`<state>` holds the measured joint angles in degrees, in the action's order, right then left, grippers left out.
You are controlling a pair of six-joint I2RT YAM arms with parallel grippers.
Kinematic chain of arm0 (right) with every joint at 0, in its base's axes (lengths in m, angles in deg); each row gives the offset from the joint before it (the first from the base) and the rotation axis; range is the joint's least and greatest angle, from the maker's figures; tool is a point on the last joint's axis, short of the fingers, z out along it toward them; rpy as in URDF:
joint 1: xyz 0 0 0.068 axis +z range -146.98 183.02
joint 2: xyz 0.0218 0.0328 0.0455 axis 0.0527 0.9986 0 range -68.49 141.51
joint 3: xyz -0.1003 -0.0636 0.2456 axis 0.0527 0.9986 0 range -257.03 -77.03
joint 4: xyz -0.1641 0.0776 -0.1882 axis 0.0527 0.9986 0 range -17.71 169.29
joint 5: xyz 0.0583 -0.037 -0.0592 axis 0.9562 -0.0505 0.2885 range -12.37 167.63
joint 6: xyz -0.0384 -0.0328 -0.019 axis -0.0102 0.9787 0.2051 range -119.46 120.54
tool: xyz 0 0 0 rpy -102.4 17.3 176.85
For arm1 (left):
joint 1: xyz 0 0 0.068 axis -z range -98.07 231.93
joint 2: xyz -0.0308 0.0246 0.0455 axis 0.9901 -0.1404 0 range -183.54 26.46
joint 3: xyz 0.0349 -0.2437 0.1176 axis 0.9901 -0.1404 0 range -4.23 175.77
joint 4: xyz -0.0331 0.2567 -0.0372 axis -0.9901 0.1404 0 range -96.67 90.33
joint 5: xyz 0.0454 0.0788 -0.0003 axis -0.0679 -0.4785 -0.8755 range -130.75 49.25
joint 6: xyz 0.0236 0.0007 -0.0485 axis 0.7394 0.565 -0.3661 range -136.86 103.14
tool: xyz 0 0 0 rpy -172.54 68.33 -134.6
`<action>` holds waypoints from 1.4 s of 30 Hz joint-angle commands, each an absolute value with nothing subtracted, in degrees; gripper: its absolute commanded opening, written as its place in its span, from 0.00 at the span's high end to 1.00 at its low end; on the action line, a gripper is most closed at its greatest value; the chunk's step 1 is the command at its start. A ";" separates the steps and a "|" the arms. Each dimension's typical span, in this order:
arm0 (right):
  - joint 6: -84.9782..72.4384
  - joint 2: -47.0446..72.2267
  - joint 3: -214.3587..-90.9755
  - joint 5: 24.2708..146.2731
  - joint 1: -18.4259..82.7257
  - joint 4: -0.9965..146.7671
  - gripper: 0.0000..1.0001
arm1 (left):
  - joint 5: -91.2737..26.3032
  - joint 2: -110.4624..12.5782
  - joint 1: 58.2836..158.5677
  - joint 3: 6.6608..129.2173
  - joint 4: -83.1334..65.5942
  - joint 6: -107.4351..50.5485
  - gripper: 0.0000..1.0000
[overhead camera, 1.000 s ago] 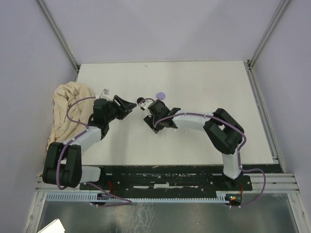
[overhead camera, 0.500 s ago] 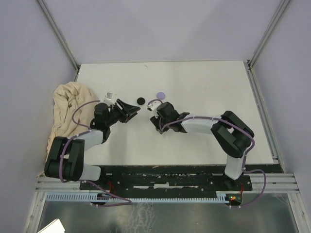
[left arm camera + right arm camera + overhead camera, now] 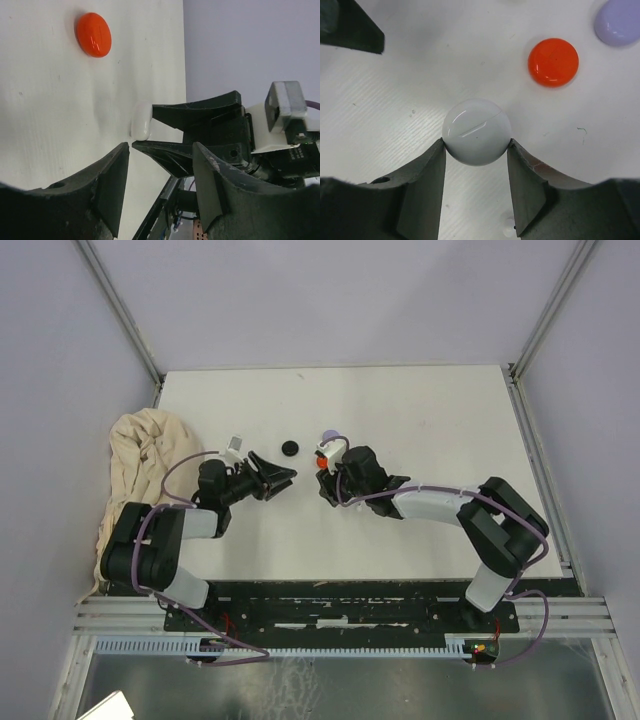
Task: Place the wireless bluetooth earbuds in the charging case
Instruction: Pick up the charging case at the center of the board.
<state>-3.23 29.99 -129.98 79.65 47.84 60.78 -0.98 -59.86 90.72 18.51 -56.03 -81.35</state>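
right claw: we're seeing the right claw [image 3: 476, 143] pinching the white round glossy plastic charging case [image 3: 476, 131], with a finger pressing on each side of it

case spot: it's held up above the white table [image 3: 430, 420], near the middle, lid seam facing up; from the left wrist it's showing edge-on between those two black fingers

left claw: the left claw [image 3: 161, 150] is hanging spread with nothing between its fingers. It's pointing at the right claw's tips from close by and we're not seeing it touching the case

red one: a red round glossy plastic disc [image 3: 553, 62] is lying just past the case, apart from it

lilac one: a lilac round plastic disc [image 3: 619, 20] is lying a bit beyond the red one, half out of the right wrist view

black one: a black round disc [image 3: 290, 448] is sitting beyond the left claw, clear of both arms

left edge: a crumpled beige cloth [image 3: 140, 455] is bunching up beside the left arm
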 commanded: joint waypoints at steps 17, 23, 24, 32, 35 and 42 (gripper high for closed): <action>-4.33 25.84 -132.36 86.61 47.62 57.79 0.66 | 0.57 -67.16 96.28 21.77 -61.11 -79.51 0.41; -4.37 25.75 -132.45 87.76 47.66 57.78 0.67 | 0.44 -69.07 97.12 22.57 -62.35 -79.99 0.41; -4.38 25.72 -132.41 87.80 47.64 57.74 0.67 | 0.32 -69.34 97.28 22.65 -62.50 -79.99 0.41; -4.55 25.64 -132.49 89.19 47.64 57.78 0.67 | 0.17 -71.20 97.92 22.91 -65.17 -81.08 0.43; -4.56 25.79 -132.49 89.64 47.65 57.70 0.67 | 0.28 -71.42 98.13 22.92 -66.04 -81.30 0.44; -4.72 26.10 -132.74 90.08 47.73 57.69 0.68 | 0.73 -71.79 98.77 23.19 -67.15 -81.43 0.49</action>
